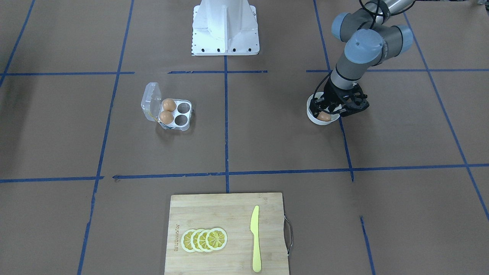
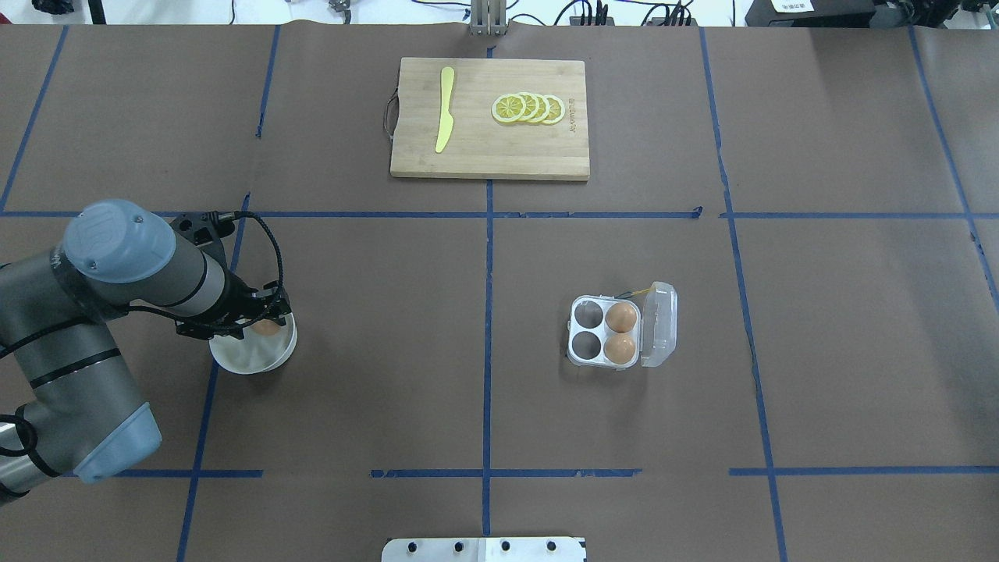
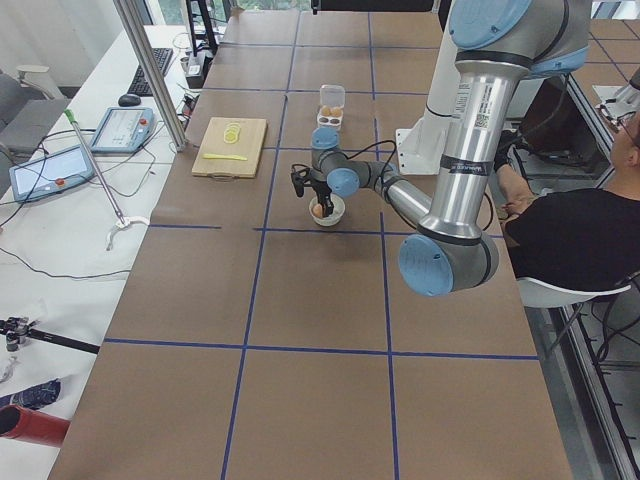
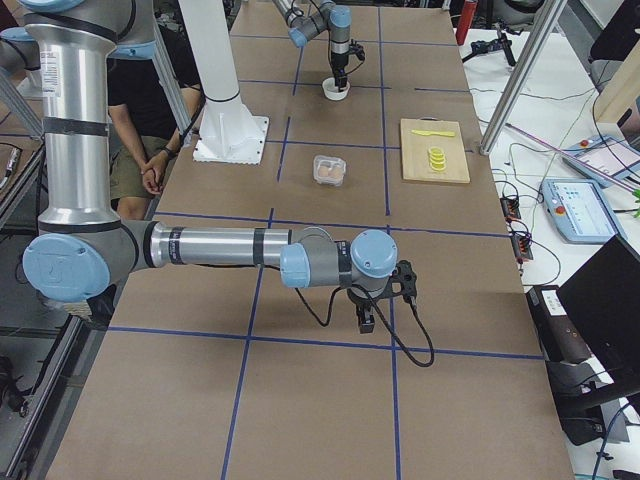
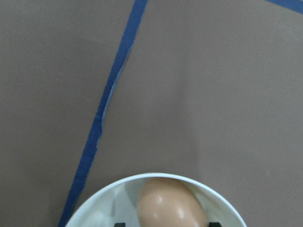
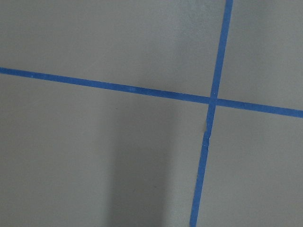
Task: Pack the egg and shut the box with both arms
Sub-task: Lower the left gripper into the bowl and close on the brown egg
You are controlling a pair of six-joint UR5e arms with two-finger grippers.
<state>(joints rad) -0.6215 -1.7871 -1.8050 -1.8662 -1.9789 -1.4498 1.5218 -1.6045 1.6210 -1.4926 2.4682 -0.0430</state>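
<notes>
An orange-brown egg point(image 1: 324, 117) lies in a round white bowl point(image 1: 310, 114) on my left side. My left gripper point(image 1: 326, 112) is lowered into the bowl, open, with a finger on each side of the egg point(image 5: 173, 203); the fingertips barely show in the left wrist view. The clear box point(image 1: 182, 114) stands open, lid point(image 1: 149, 100) upright, with two eggs point(image 1: 169, 104) in the cups by the lid and two cups empty. My right gripper point(image 4: 366, 322) hovers over bare table far from the box; I cannot tell if it is open or shut.
A wooden cutting board point(image 1: 229, 214) with lemon slices point(image 1: 204, 240) and a yellow knife point(image 1: 255, 238) lies at the table's far side. The white pedestal point(image 1: 225, 26) stands at the robot's base. Blue tape lines cross the brown table.
</notes>
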